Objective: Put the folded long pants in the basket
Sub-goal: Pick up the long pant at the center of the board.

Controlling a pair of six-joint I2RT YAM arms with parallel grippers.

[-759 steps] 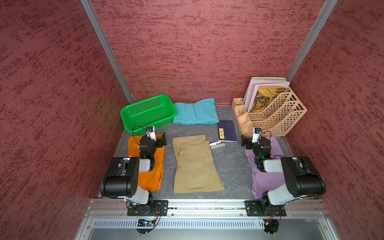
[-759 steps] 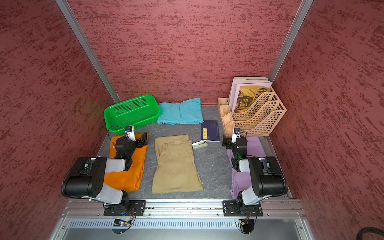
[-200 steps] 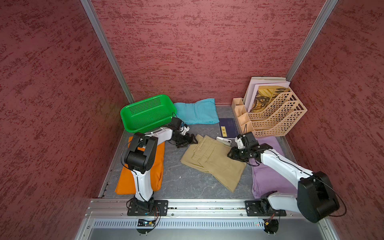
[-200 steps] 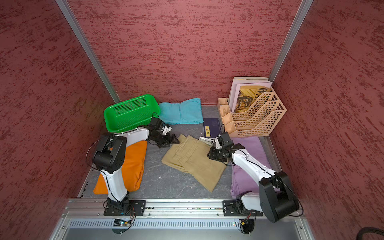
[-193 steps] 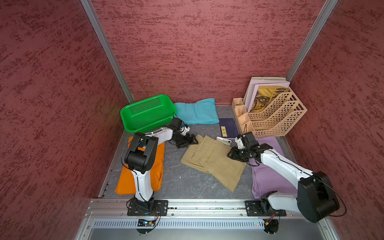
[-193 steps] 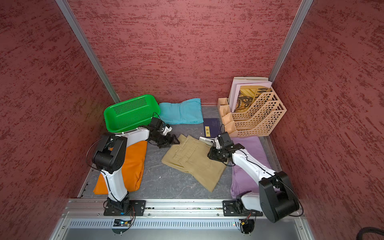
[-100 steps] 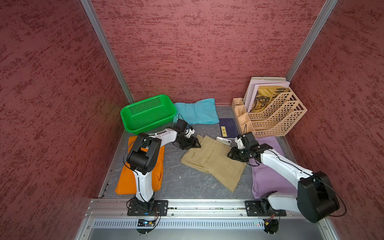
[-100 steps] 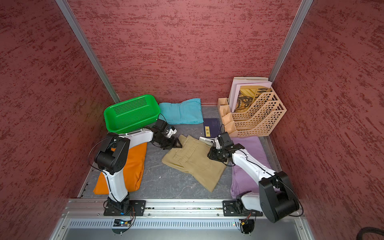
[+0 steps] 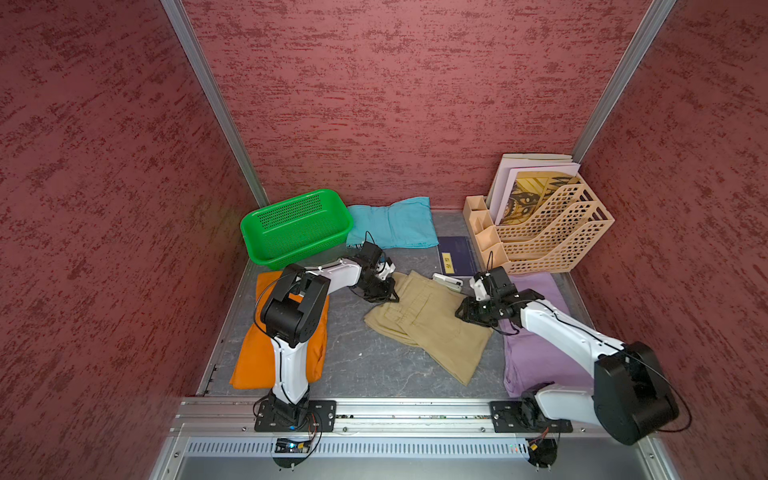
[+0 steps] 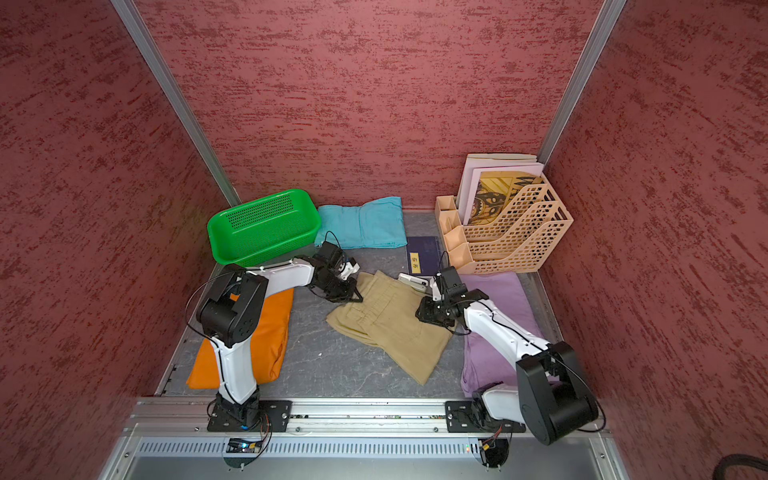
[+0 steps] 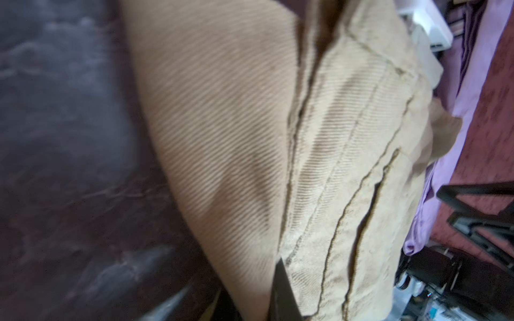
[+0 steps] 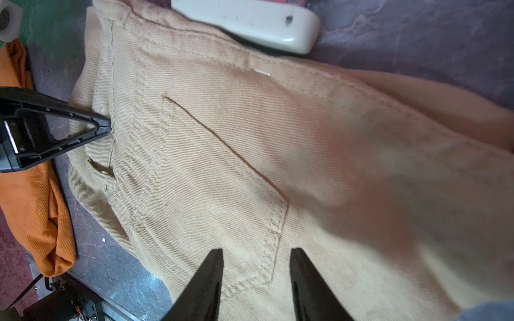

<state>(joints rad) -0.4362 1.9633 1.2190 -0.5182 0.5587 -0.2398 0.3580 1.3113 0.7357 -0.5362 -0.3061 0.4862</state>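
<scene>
Left pincer [image 12: 103,127] is pinched down to a point on the waistband edge of the khaki pants [image 9: 432,328], at the corner nearest the green basket [image 9: 291,216]. Its wrist cam shows tan twill running right between the fingers, so I'd call that a grip. Right pincer [image 12: 256,251] is only partway open, sitting low over a pocket with a seam and flat cloth showing in the gap. It's not holding anything as far as I can tell.

The khaki pair lies askew in the middle of the worktop [image 9: 357,365], well short of the basket, which is empty. The orange pants [image 9: 253,357], teal pants [image 9: 390,222] and lilac pants [image 9: 540,357] are all out on the worktop too.

If I were driving this, I'd get the right side to actually bite some cloth before lifting. Otherwise one corner goes up and the fold probably spills open. Then lift both ends level, keep the legs tucked, swing toward the basket and lower it flat.

Also watch the little white stapler-looking thing [image 12: 250,25]. It's touching the far edge of the waistband and could get dragged along. The teal pair sits just beside the basket, so don't snag it on the way in.
</scene>
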